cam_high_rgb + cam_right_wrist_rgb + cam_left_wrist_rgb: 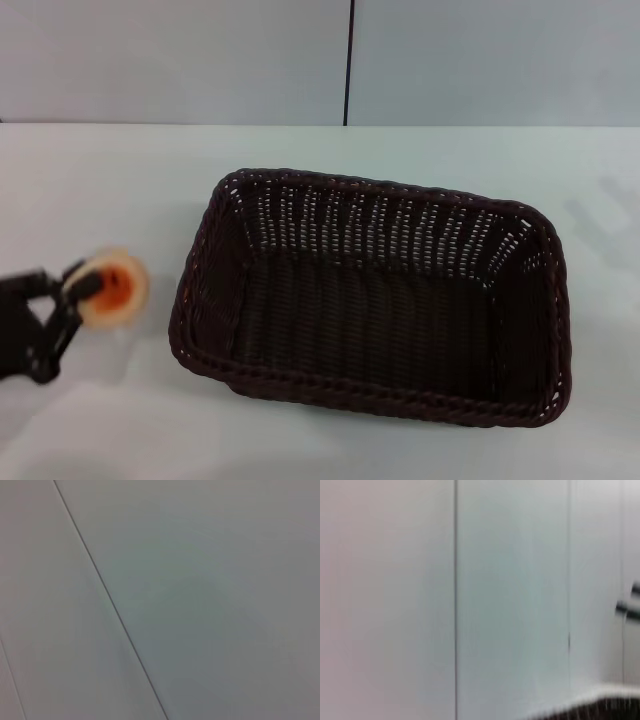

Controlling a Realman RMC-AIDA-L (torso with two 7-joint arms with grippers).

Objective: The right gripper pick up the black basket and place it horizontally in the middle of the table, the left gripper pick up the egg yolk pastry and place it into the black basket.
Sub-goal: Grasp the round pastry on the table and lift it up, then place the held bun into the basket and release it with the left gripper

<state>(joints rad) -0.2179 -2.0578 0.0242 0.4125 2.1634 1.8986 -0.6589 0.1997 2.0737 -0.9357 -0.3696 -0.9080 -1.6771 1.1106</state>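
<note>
A: Where does the black basket [375, 300] lie?

B: Upright and lengthwise across the middle of the white worktop [130, 180], its interior holding nothing.

A: And the egg yolk pastry [115, 288]?

B: Pinched in the left claw [82, 290] at the worktop's left side, beside the basket's left end but apart from it. The fingers are closed on the pastry's rim.

A: The right claw?

B: Only its fingertips appear, at the right edge of the left wrist view; its wrist camera shows only a pale panelled wall [200, 580].
</note>
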